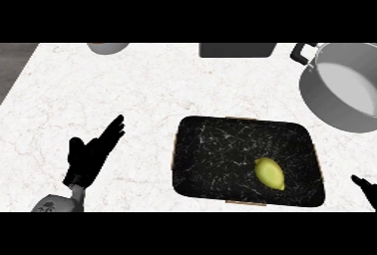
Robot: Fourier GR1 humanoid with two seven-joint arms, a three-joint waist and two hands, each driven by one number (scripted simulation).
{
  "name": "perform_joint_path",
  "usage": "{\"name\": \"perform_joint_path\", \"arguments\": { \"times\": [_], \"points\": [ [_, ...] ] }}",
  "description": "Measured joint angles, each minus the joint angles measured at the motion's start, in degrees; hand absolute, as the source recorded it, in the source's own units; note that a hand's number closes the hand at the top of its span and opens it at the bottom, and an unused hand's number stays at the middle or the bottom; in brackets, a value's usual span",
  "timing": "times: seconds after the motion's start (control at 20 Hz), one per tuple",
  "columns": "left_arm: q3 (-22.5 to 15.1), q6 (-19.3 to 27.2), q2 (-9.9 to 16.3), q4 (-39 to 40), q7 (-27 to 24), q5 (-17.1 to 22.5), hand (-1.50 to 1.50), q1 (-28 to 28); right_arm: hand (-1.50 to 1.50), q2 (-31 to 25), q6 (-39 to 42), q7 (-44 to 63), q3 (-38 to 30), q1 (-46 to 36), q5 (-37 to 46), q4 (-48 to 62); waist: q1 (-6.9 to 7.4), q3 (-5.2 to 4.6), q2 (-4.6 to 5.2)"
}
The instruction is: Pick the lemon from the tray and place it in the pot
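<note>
A yellow lemon (270, 173) lies in the right half of a black marbled tray (213, 149) near the counter's front. A grey metal pot (346, 92) with a dark handle stands at the back right, partly cut off by the view's edge. My left hand (92, 154) rests open at the lower left, fingers straight and pointing up, well to the left of the tray. Only a fingertip of my right hand (366, 187) shows at the lower right corner, just right of the tray.
A dark grey rectangular object (237, 49) sits at the counter's back edge. A grey round object (108, 47) shows at the back left. The white marble counter (110, 89) ends at the left, where a dark floor strip begins.
</note>
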Motion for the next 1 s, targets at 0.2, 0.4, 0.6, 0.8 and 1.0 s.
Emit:
{"name": "perform_joint_path", "arguments": {
  "times": [0.2,0.4,0.6,0.8,1.0],
  "points": [
    [0.3,-0.7,-0.7,0.6,0.7,-0.2,0.00,-1.2,-1.50,-0.9,1.3,6.2,2.8,-3.6,3.3,1.0,0.55,-0.03,0.09],
    [0.2,-0.5,-2.0,2.1,0.5,-1.1,0.00,-2.4,-1.50,-1.9,1.0,11.0,6.2,-7.6,10.6,3.4,0.83,-0.04,0.16],
    [0.2,-1.2,-2.1,0.5,0.5,-1.6,0.00,-0.6,-1.50,0.7,0.1,12.8,8.5,-13.5,17.0,10.5,1.05,0.00,0.13],
    [1.3,-2.1,-2.5,1.4,-1.1,-2.8,0.00,0.1,-1.50,4.0,-0.3,9.5,7.4,-18.8,20.3,20.3,0.93,0.00,0.12],
    [2.4,-2.3,-3.7,0.9,0.2,-3.7,0.00,-0.3,-1.50,6.3,0.2,5.3,4.7,-22.2,21.4,27.2,0.79,0.01,0.09]
  ]
}}
